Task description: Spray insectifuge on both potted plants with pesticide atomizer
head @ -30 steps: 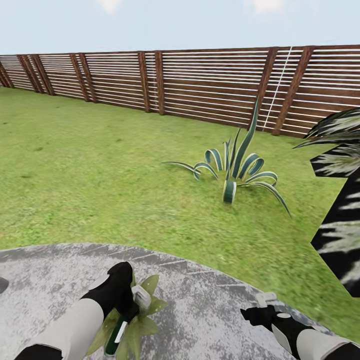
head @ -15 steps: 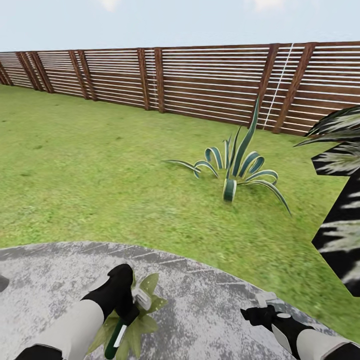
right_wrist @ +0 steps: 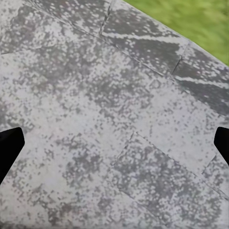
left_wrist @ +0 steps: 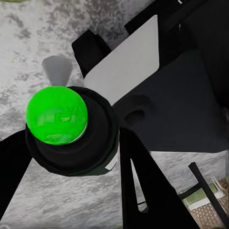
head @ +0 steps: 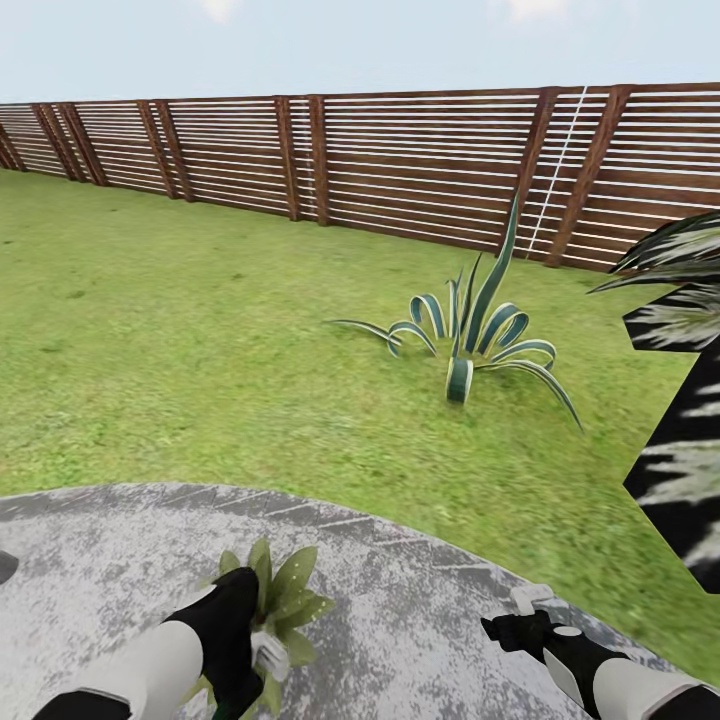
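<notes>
Left gripper (head: 262, 655) grips the atomizer (left_wrist: 67, 129) over a potted plant (head: 285, 598); right gripper (right_wrist: 114, 143) spread.

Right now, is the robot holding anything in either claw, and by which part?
The left claw grips the pesticide atomizer around its dark body, just below the green top. The right claw is open over the stone paving, holding nothing.

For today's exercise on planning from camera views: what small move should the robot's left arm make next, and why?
Probably tilt the sprayer so its nozzle points down at the small plant and squeeze. The left gripper holds the sprayer right beside that plant on the stone paving, so no travel seems needed. The right gripper hangs open over bare paving and can stay put.
</notes>
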Robot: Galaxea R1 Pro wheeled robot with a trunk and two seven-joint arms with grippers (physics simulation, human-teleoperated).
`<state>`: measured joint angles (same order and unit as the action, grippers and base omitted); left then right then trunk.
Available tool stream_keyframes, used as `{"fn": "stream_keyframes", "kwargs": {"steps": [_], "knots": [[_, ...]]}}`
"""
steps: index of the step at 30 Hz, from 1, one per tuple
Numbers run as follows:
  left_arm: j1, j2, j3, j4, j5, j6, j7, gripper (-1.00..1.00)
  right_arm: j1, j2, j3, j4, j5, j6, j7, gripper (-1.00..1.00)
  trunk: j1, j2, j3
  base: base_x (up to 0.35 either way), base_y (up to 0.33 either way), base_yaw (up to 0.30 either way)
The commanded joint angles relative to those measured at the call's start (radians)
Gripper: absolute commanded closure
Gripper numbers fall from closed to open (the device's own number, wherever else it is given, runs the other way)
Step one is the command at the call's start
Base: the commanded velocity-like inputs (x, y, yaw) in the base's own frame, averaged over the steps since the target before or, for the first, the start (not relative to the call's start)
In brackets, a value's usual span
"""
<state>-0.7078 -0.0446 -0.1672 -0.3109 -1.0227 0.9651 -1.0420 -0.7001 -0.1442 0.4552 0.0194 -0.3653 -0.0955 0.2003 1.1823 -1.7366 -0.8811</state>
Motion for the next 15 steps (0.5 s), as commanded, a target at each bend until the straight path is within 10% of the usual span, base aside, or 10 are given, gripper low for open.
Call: {"fn": "stream_keyframes", "kwargs": {"steps": [1,15], "knots": [[0.015,0.0,-0.002,-0.001,-0.01,0.004,-0.01,1.0,-0.001,0.0,0.008,0.002,-0.011,-0.004,0.005,-1.0,0.0,0.0,-0.001,0.0,0.0,0.0],[0.038,0.001,0.001,-0.092,-0.005,0.003,0.004,1.0,-0.001,0.0,0.008,0.002,-0.011,-0.004,0.005,-1.0,0.0,0.0,-0.001,0.0,0.0,0.0]]}}
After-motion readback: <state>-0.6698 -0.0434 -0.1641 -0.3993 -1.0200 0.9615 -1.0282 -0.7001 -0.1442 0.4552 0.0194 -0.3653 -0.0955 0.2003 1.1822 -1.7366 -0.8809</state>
